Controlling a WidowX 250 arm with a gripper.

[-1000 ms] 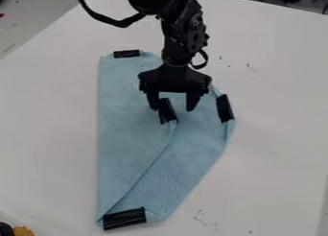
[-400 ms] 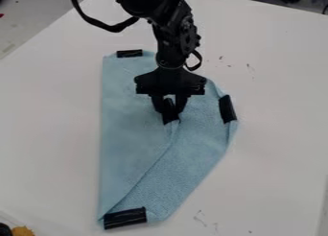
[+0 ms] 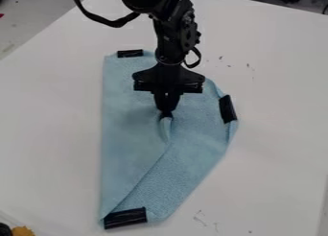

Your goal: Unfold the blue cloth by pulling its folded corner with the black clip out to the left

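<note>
I had a white worktop [image 3: 275,148] under me, with small dark scuffs [image 3: 200,219] near its lower part and a few more right of the arm. Beyond its far edge, the room behind was dark at the upper right, and a grey surface [image 3: 32,14] lay past the edge at the upper left. A yellow-orange object [image 3: 23,231] and a black rounded object [image 3: 5,230] sat at the lower left corner of my view, both cut off, so I could not tell what they were.

The black robot arm [image 3: 171,36] came in from the top and covered part of the light blue cloth [image 3: 128,134] behind it. The cloth lay around the middle of the worktop, partly folded, a slanting fold edge running down to its lower left corner. Black tape strips marked its top [image 3: 130,53], its right side [image 3: 227,109] and its lower left corner [image 3: 125,218]. The fingers of the black gripper [image 3: 167,110] were clenched on the cloth's inner corner, its dark tip mostly hidden between them, and the fabric just below was pinched into a small ridge.

White surface stretched left and right of the cloth, the wider stretch on the right, and the cloth's bottom end was near the lower edge of my view
</note>
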